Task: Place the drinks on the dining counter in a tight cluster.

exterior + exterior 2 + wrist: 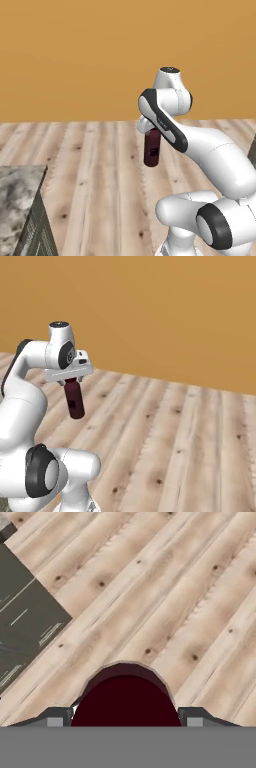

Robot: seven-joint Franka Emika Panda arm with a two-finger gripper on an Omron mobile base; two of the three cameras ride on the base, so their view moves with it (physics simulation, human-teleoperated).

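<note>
One drink is seen: a tall, slim maroon bottle [152, 148], held up in the air over the wooden floor [100, 165], well clear of it. The bottle hangs upright from the claw [150, 131], which is pinched on its upper part; the cap is covered by the claw and cannot be made out. In the hand view, the bottle's rounded dark-red body [125, 701] is seen between the two finger tips [56, 718], its lower portion hidden by the grey body of the claw at the bottom of the picture. One tabletop [17, 200] with a grey marbled stone top and a dark side panel is shown at the lower left of the left base view, cut off by the frame edge. Nothing can be seen resting on its visible corner. The bottle is well apart from it, to the right.
</note>
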